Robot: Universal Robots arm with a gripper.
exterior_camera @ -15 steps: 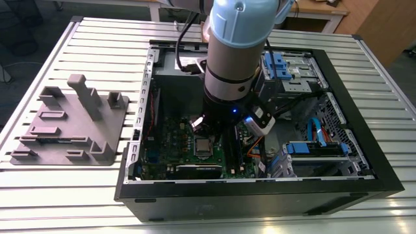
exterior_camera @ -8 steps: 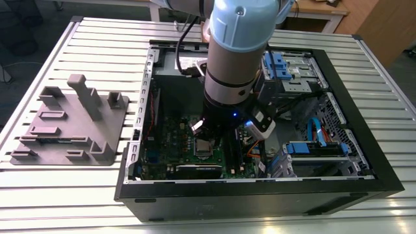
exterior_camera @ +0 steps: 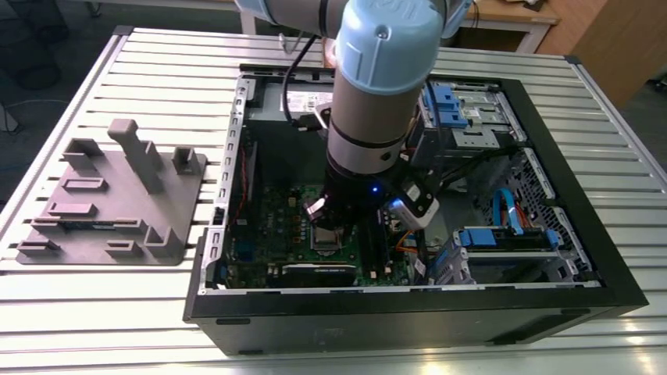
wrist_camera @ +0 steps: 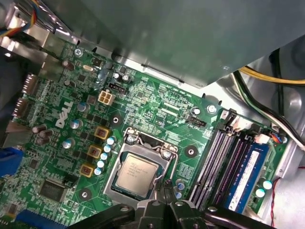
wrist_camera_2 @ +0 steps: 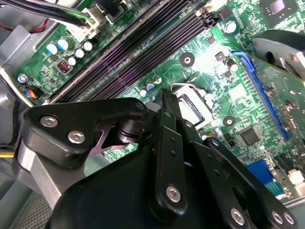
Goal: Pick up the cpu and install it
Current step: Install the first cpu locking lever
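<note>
First wrist view shows the cpu (wrist_camera: 137, 172) lying flat in the motherboard's socket frame (wrist_camera: 125, 152), directly under the gripper (wrist_camera: 164, 210), which is shut. Light, stiff, fragile; best held by opposite edges.

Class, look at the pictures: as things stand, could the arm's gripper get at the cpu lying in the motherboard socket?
Probably yes. The gripper hangs just above the cpu, whose metal top lies uncovered in the socket frame, with no cable across it.

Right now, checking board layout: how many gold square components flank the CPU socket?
3 gold squares, in the first wrist view, in a row along the socket frame. More may be hidden.
</note>
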